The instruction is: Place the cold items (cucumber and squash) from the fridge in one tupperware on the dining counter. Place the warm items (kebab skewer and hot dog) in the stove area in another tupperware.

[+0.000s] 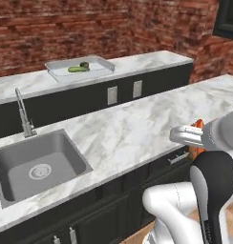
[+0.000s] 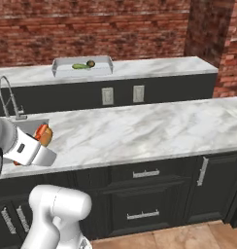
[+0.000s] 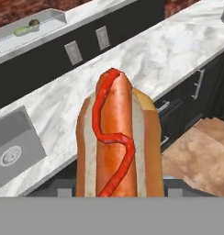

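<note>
My gripper is shut on the hot dog, a sausage in a bun with a ketchup line, which stands close before the hand camera. The base views show the hot dog held over the front edge of the near marble counter, right of the sink. On the far dining counter rests a clear tupperware. Inside it lie the green cucumber and, beside it, the dark round squash. The kebab skewer is out of view.
A steel sink with a tall faucet is set in the near counter's left part. Two wall outlets sit on the dark panel below the dining counter. Brick walls close the back and right.
</note>
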Robot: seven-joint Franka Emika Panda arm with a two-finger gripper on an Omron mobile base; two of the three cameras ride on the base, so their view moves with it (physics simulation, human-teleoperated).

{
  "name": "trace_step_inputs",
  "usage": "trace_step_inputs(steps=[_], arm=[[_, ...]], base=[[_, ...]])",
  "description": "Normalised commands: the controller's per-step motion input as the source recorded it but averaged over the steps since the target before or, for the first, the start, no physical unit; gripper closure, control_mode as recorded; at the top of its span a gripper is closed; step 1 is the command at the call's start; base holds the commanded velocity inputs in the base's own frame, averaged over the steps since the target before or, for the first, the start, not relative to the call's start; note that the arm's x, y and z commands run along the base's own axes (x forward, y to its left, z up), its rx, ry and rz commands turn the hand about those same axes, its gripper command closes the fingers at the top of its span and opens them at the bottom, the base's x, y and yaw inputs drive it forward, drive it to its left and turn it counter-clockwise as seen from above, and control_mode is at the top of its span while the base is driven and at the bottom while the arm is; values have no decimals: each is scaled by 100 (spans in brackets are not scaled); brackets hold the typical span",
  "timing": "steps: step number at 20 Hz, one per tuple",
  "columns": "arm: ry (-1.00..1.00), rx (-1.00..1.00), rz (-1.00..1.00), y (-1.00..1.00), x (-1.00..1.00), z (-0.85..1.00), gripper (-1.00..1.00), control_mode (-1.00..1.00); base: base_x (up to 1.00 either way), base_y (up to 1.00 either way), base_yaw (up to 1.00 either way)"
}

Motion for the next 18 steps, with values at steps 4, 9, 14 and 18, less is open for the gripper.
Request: trace_step_inputs(steps=[4,9,14,18], arm=[[0,0,0,0,0,0,100,100],[0,0,0,0,0,0,100,100],[0,0,0,0,0,0,100,100],[0,0,0,0,0,0,100,100]], base=[[-15,98,23],[-7,94,21],[-1,94,18],[0,97,16]])
